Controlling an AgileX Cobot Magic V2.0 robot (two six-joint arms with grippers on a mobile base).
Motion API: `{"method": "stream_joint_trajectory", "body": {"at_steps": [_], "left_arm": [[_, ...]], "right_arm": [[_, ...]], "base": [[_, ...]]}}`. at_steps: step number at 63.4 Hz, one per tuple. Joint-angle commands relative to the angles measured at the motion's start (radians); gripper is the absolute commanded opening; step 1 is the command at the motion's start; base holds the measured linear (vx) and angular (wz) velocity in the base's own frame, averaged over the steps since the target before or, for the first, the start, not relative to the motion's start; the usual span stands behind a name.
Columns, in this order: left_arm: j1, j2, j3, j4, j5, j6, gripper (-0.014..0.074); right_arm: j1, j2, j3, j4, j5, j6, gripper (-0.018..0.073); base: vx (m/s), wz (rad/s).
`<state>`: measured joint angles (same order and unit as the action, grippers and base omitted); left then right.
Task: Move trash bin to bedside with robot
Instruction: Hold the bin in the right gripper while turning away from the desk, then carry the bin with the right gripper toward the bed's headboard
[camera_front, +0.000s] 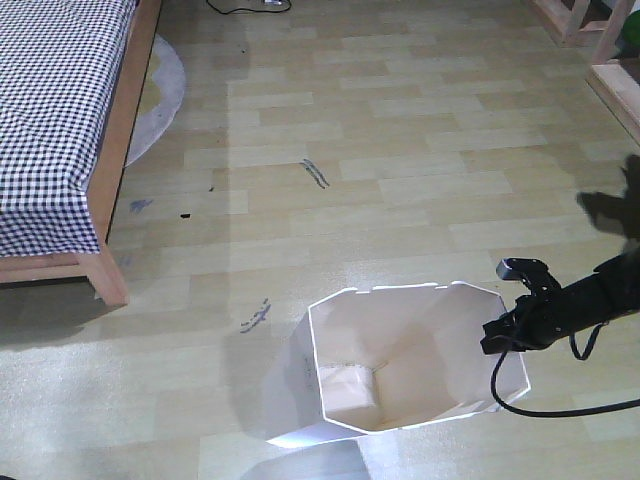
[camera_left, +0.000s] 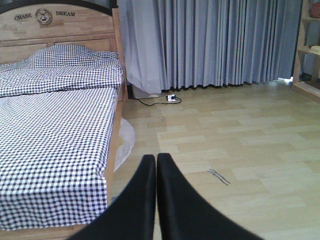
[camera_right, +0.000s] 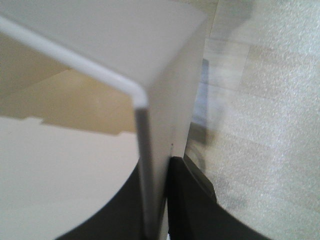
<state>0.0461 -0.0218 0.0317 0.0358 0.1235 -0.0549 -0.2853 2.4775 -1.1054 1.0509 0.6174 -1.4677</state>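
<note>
The right arm (camera_front: 600, 288) enters from the right edge of the front view, slim and black, reaching leftward and slightly down across the lower right of the frame. A black cable (camera_front: 520, 405) loops below its wrist. The right gripper (camera_front: 499, 336) sits at the arm's left end. In the right wrist view, at bottom centre, its two dark fingers (camera_right: 185, 200) straddle a corner of the trash bin (camera_right: 170, 100), one inside the wall and one outside, clamped on it.

The left gripper (camera_left: 156, 156) fills the lower centre of the left wrist view. Its two black fingers are pressed together along their length, pointing up the frame and holding nothing.
</note>
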Motion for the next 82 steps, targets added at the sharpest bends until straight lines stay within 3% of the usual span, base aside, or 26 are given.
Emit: {"method": "stream_joint_trajectory", "body": {"at_steps": [1,82], "left_arm": [[0.000,-0.005,-0.024,-0.001,-0.073,-0.004,-0.0006],[0.000,-0.005,-0.024,-0.001,-0.073,-0.004,-0.0006]], "right_arm": [[-0.004,-0.075,-0.011,0.067,0.205,-0.008,-0.0005],[-0.004,-0.075,-0.011,0.067,0.205,-0.008,-0.0005]], "base": [[0.25,-0.03],[0.26,0.06]]}}
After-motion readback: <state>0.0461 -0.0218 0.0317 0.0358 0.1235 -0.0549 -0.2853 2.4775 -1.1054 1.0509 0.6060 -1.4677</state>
